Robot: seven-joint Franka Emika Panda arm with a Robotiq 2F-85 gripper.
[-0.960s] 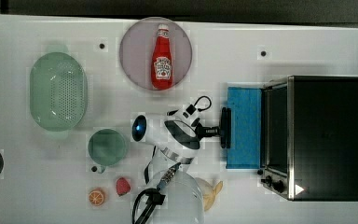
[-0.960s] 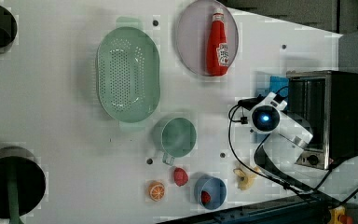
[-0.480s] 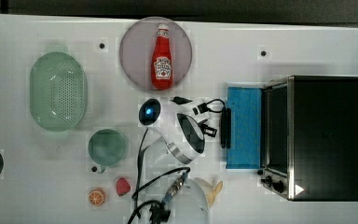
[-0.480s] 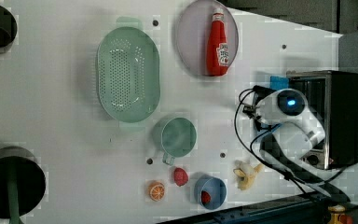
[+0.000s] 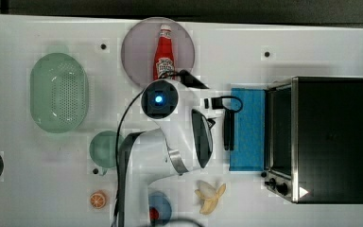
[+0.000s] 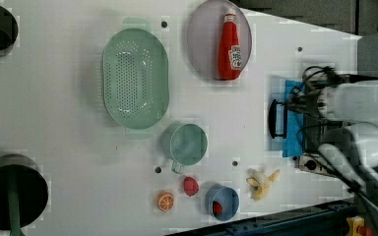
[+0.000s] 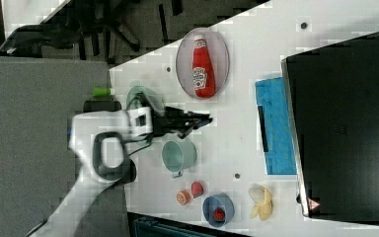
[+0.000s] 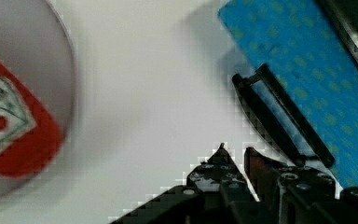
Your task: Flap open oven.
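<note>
The oven (image 5: pixel 331 139) stands at the top view's right, black-topped with a silver front frame. Its blue glass door (image 5: pixel 248 127) lies folded down flat on the white table, the dark bar handle (image 5: pixel 228 130) at its outer edge. My gripper (image 5: pixel 216 102) hovers off the handle's upper end in the top view, apart from it. In the wrist view the gripper (image 8: pixel 235 154) has a narrow gap between its fingertips (image 8: pixel 221 156) with bare table behind and nothing held; the handle (image 8: pixel 279 114) lies just beyond. The right view puts the gripper (image 7: pixel 205 119) above the table, left of the door (image 7: pixel 276 128).
A ketchup bottle (image 5: pixel 162 52) lies on a purple plate (image 5: pixel 137 47). The top view's left holds a green colander (image 5: pixel 59 92) and green mug (image 5: pixel 103 149). A banana (image 5: pixel 210 196), orange slice (image 5: pixel 98 200) and blue bowl (image 5: pixel 163 208) lie along the bottom.
The arm has drawn away from the door handle, rising and swinging toward the top view's upper side. The door has stayed flat open and the fingers have closed in slightly.
</note>
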